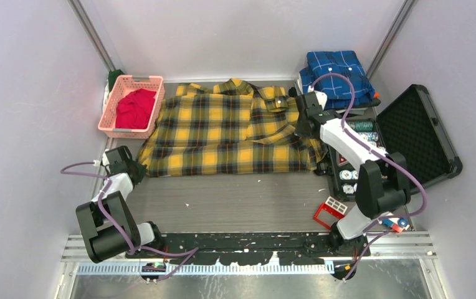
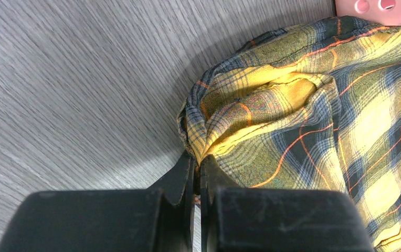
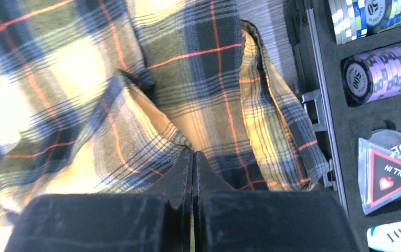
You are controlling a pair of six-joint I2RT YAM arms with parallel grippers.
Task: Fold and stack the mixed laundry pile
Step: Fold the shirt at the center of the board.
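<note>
Your left gripper (image 2: pixel 197 164) pinches the yellow plaid shirt (image 1: pixel 223 134) at its 8 o'clock corner; your right gripper (image 3: pixel 193 156) is clamped on its 3 o'clock edge. It lies spread mid-table, the red T-shirt (image 1: pixel 134 109) in the pink basket (image 1: pixel 112 103) at 10 o'clock.

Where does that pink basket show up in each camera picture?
Top external: pink basket at upper left, beside the yellow plaid shirt.
Left wrist: only its corner, at the top right edge.
Right wrist: not in view.
Shared landmark: the yellow plaid shirt, in all three.
</note>
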